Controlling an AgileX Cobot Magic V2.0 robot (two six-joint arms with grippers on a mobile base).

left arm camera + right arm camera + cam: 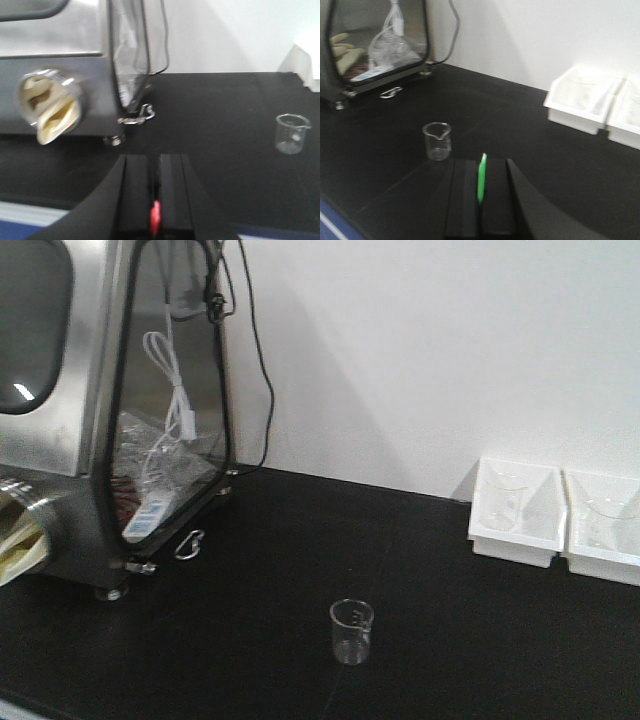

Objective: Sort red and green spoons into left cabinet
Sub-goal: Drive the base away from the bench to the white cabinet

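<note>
Red spoon [155,218]: mostly hidden inside left gripper [154,161], lower centre. Green spoon [481,179]: mostly hidden inside right gripper [481,163].

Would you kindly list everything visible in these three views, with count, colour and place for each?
Counter: one, black, fills the foreground.
Metal chamber: one, silver with a clear side panel, far left on the counter.
Glove: one, pale yellow, in the chamber's round port.
White cable: one, white, inside the chamber.
Black cable: one, black, hanging down the wall beside the chamber.
Beaker: one, clear glass, upright, mid-counter.
Bins: two, white, right side by the wall, a clear vessel in each.
Red spoon: one, red, in the left tool.
Green spoon: one, green, in the right tool.
Left tool: one, black, shut on the red spoon.
Right tool: one, black, shut on the green spoon.
</note>
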